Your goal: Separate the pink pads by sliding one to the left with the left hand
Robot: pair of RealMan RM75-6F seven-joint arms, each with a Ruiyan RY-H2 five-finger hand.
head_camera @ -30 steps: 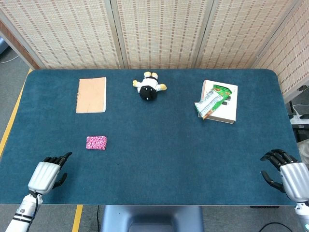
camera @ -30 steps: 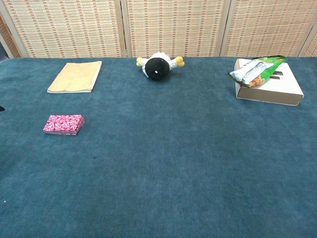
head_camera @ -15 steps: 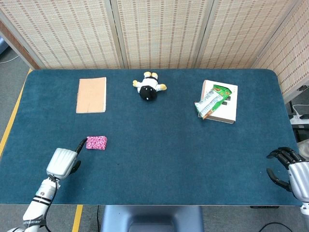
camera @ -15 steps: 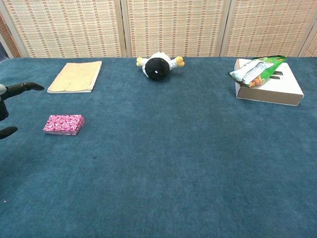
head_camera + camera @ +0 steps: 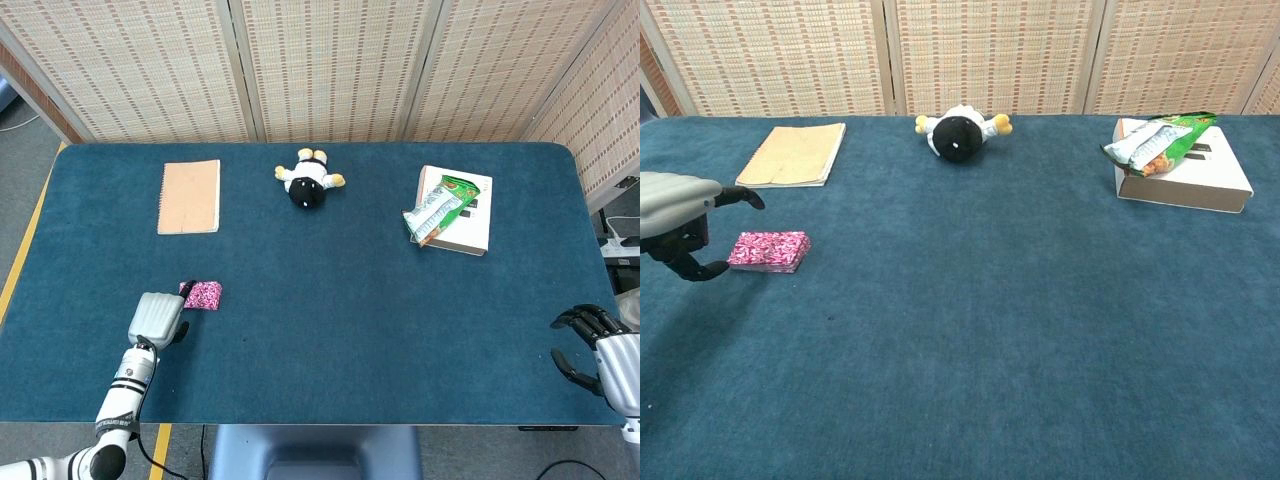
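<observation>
Pink speckled pads point(image 5: 203, 294) lay stacked flat on the blue felt table point(image 5: 330, 310), front-left, below the tan notebook point(image 5: 189, 196). My left hand point(image 5: 157, 318) sat just left of the stack, fingers point(image 5: 738, 197) spread wide over its near end, holding nothing; contact unclear. My right hand point(image 5: 600, 352) stayed out at the table's right edge, fingers loosely apart, empty. Black-and-white plush toy point(image 5: 310, 181) and a green snack bag point(image 5: 436, 208) on a white box point(image 5: 463, 225) were at the back.

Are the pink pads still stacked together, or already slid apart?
Still stacked: the pink pads sit as one neat pile. The left hand is at their left edge, fingers apart, holding nothing.
</observation>
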